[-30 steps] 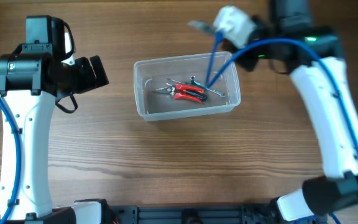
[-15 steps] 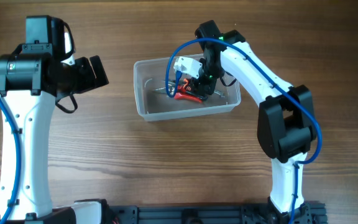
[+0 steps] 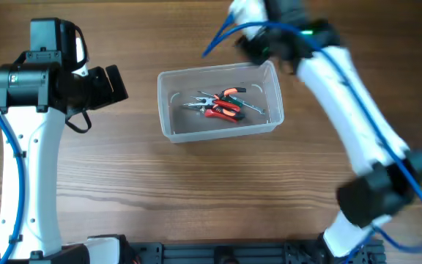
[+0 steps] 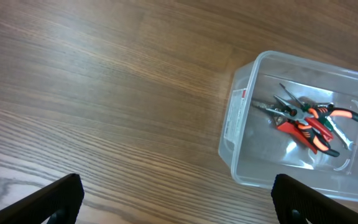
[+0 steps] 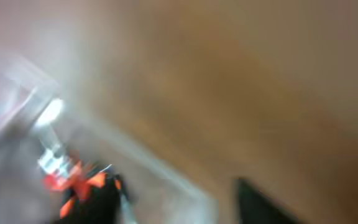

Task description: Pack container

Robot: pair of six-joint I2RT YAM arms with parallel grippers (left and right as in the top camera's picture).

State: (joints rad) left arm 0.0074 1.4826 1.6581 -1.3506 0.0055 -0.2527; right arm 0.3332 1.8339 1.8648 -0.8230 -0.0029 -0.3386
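The clear plastic container stands in the middle of the table. It holds red-handled pliers, orange-and-black pliers and small metal tools, also seen in the left wrist view. My left gripper is open and empty, to the left of the container, its fingers wide apart over bare wood. My right gripper is blurred by motion, above the container's far right rim. Its fingers look apart with nothing between them.
The wooden table surrounds the container on all sides. The right arm slants across the right side of the table. The left arm stands along the left edge.
Half a second ago my right gripper reached down into the container; now it is lifted back above the far rim. Orange-handled pliers now show among the tools. The left arm has not moved.
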